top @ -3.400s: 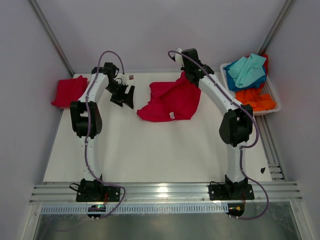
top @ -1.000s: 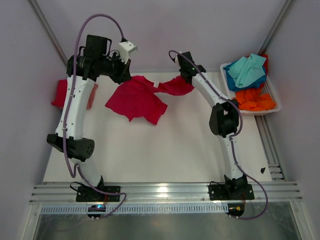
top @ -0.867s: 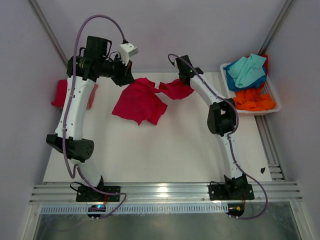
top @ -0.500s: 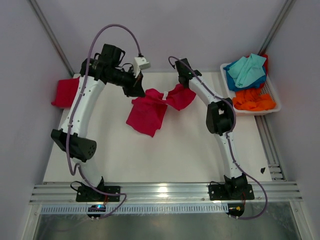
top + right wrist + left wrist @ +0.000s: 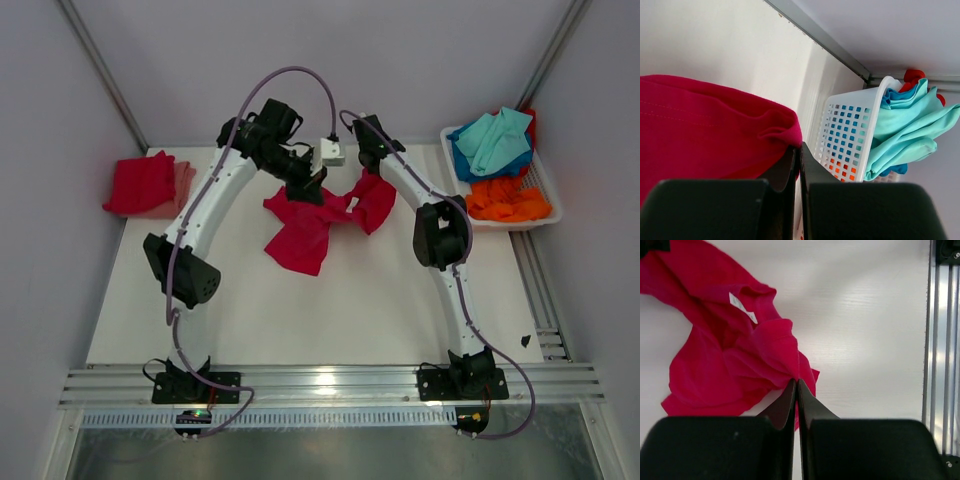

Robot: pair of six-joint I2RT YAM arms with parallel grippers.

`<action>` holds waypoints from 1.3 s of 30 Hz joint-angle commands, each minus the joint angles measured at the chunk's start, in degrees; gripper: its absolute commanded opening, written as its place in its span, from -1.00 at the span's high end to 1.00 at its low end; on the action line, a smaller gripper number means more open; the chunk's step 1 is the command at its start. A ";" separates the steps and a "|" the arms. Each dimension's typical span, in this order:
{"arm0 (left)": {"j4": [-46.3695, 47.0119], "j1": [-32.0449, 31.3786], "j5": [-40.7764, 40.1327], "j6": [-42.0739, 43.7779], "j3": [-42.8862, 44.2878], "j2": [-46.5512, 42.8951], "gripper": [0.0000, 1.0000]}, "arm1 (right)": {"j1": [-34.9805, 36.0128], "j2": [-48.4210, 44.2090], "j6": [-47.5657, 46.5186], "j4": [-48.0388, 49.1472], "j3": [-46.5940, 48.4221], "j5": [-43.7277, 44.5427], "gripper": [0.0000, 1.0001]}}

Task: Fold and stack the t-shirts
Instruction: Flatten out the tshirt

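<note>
From the near edge of the white worktop [image 5: 330, 320], both arms reach away from me toward the middle. There a crimson t-shirt [image 5: 305, 235] lies crumpled and partly lifted, bunched into loose folds with its white neck label showing. It is strung between the two grippers.

The left gripper [image 5: 308, 192] is clenched on the shirt's upper left part. In the left wrist view its fingers [image 5: 790, 395] pinch a ridge of cloth, with the rest hanging down to the worktop. The right gripper [image 5: 374, 172] is clenched on the shirt's upper right part. In the right wrist view, crimson cloth is drawn up tight between its closed jaws.

Farther back, at the far left, a folded crimson t-shirt [image 5: 140, 183] rests on a salmon pink t-shirt [image 5: 184, 178], well apart from the held one. At the far right stands a white plastic basket [image 5: 548, 205]. It holds a teal t-shirt [image 5: 497, 138] on top, a blue t-shirt [image 5: 465, 160] and an orange t-shirt [image 5: 510, 198].
</note>
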 commanded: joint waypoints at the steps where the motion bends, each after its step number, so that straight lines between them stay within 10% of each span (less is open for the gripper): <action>1: -17.80 -3.34 5.41 4.31 5.65 2.60 1.00 | -0.21 0.41 -0.30 2.18 0.79 2.02 0.94; 7: -17.71 -6.07 13.58 4.14 11.10 5.34 0.96 | -0.21 0.59 -1.35 2.79 0.88 2.20 0.94; 9: -17.36 -6.07 15.52 4.40 11.11 4.64 0.50 | -0.21 0.50 -1.35 2.79 0.61 2.37 0.94; 10: -16.93 -6.07 15.53 4.66 10.94 4.37 0.09 | -0.21 0.50 -0.92 2.88 0.70 2.63 0.94; 11: -16.49 -6.07 14.92 4.23 10.50 4.11 -0.89 | -0.21 0.50 -0.83 2.88 0.70 2.64 0.94; 12: -15.61 -6.07 14.57 3.62 10.23 3.67 -0.98 | -0.21 0.67 -0.83 2.79 0.70 2.46 0.94; 25: 18.83 0.16 -8.20 -21.94 -2.77 0.85 -0.98 | -0.12 -1.43 -0.48 1.56 0.09 2.64 0.94; 39: 23.24 6.50 -17.42 -24.87 -1.01 11.14 -0.98 | -0.56 -12.50 -10.49 9.29 -0.62 6.94 0.94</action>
